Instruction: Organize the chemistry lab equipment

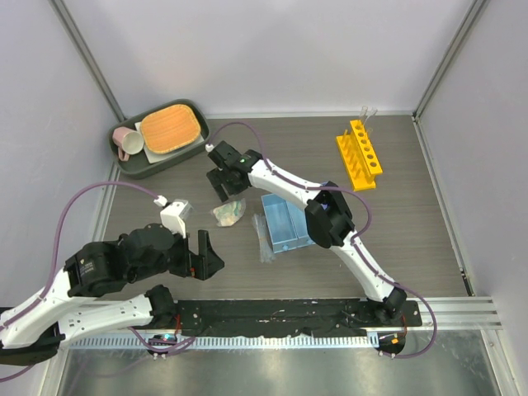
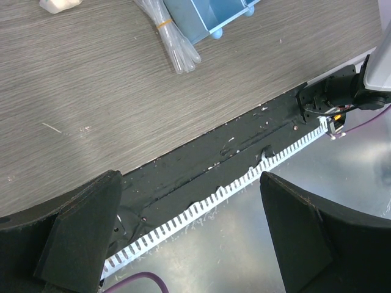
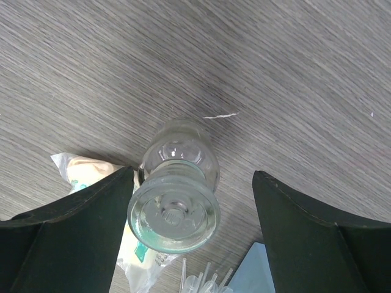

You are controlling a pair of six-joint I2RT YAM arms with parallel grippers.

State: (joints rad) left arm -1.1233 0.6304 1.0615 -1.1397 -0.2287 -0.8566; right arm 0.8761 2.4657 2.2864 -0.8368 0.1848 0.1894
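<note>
The beaker sits low in the middle of the right wrist view, one round end toward the camera. I cannot tell whether it stands or lies. The right gripper straddles it with jaws spread wide and grips nothing; one finger looks just beside the glass. A white packet lies against the beaker at lower left. The pipettes and blue tray are just right of centre in the top view.

I judge this to be the grasp step. Next I would close squarely on the glass, clear of the packet, then lift toward the blue tray. The left gripper hangs fully open and empty at lower left.
</note>
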